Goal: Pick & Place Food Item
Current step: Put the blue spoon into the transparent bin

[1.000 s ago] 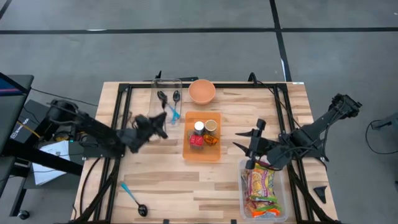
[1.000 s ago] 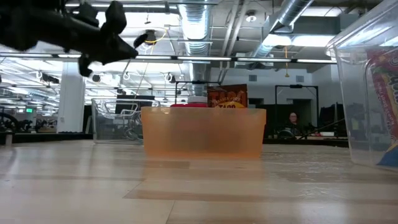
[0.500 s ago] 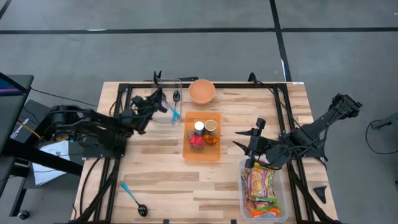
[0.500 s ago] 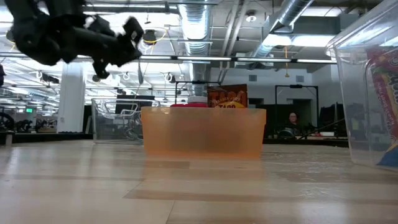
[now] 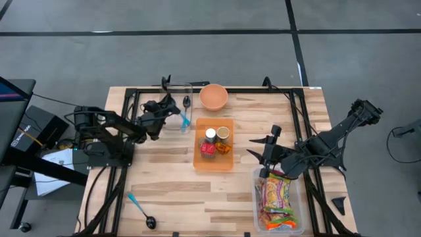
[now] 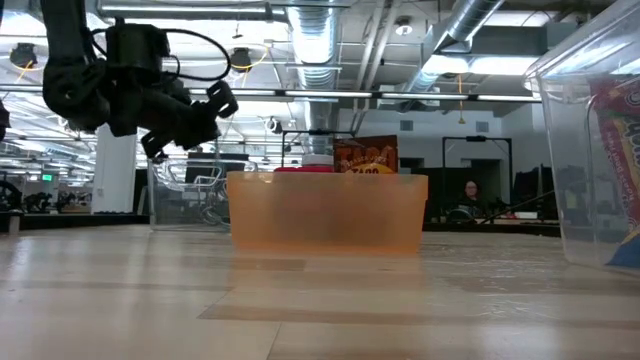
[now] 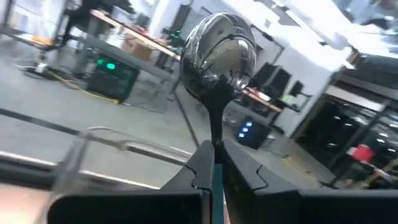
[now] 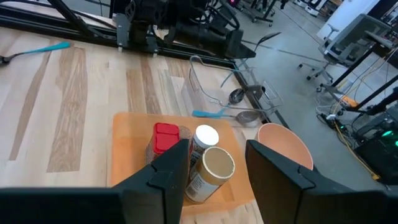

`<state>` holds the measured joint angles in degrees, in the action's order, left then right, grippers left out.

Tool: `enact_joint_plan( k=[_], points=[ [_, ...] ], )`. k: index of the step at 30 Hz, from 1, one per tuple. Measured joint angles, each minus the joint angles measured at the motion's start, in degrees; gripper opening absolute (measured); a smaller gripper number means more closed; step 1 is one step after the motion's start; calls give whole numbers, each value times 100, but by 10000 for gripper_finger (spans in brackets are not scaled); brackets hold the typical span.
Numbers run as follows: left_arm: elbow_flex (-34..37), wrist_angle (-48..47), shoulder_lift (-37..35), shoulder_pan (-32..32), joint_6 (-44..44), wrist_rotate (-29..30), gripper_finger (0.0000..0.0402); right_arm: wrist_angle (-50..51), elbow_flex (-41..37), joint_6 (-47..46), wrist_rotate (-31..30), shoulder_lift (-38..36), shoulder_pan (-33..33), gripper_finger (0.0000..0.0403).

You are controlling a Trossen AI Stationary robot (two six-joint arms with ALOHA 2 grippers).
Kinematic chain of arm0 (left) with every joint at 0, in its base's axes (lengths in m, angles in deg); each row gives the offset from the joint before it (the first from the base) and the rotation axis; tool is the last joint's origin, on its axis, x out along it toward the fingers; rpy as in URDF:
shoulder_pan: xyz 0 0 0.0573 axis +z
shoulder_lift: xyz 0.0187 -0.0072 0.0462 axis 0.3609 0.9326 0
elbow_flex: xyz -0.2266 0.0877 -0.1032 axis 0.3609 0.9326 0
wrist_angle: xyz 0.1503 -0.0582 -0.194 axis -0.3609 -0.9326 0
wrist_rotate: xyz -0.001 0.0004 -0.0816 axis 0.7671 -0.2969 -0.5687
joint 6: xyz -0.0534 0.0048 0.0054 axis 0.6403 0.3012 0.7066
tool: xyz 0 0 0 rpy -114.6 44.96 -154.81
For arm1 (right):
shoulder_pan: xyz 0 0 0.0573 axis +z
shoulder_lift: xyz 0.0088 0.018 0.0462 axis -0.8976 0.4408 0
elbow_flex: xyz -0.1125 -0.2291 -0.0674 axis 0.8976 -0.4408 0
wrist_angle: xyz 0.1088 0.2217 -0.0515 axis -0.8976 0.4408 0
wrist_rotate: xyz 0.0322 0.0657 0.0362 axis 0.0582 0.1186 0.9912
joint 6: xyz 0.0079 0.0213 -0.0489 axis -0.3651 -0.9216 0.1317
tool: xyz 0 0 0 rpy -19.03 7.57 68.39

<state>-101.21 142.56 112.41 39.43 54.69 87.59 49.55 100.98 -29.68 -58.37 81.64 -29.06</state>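
My left gripper (image 5: pixel 166 105) had its jaws pinching a shiny spoon (image 7: pixel 217 56) above the clear bin (image 5: pixel 176 105). My right gripper (image 5: pixel 263 150) waited, jaws spread, just beside the orange tray (image 5: pixel 227 160) on the desk (image 5: pixel 177 191), where the food jars (image 8: pixel 207 168) sat.

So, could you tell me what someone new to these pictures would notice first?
Probably the left gripper, shut on a shiny spoon with a blue handle, held over the clear spoon container at the table's far edge. Next, the orange tray of jars mid-table, and the right gripper open beside the snack bin.
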Motion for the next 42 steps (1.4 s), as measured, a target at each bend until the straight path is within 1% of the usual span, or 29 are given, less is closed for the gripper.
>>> enact_joint_plan(
  k=[7,12,20,24,33,42],
  points=[
    [239,-33,10,136,134,40,5,11,-1,-7,1,-1,0,154],
    [311,-644,13,134,781,57,6,-2,0,-7,0,1,-4,154],
    [309,-715,13,134,764,137,10,-34,0,-7,0,1,-4,154],
    [309,-723,13,132,766,138,26,-33,0,-5,0,1,-4,154],
    [307,-685,13,132,768,147,75,-31,0,-5,0,0,-4,154],
    [305,-105,10,132,759,97,109,-31,-1,-5,0,1,-7,154]
  ],
)
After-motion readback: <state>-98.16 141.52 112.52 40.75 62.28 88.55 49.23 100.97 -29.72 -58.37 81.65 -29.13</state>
